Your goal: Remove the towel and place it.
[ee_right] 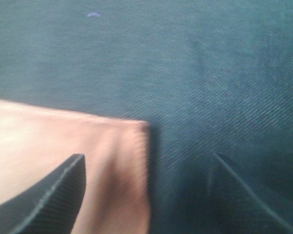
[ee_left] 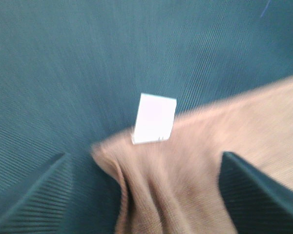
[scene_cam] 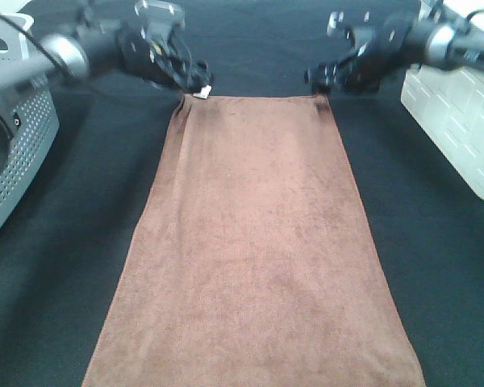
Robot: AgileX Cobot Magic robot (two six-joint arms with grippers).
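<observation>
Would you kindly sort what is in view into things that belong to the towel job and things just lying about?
Belongs to the job:
towel
white tag at its far corner
left pincer, open over that corner
right pincer, open over the other far corner

Just lying about:
grey perforated basket
white quilted box

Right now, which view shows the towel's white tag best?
Left wrist: the white tag is large and unobstructed at the towel corner. Exterior high shows it as a tiny speck. Right wrist shows only the untagged corner.

Lab bench: black cloth (scene_cam: 436, 266), grey perforated basket (scene_cam: 20, 153)
</observation>
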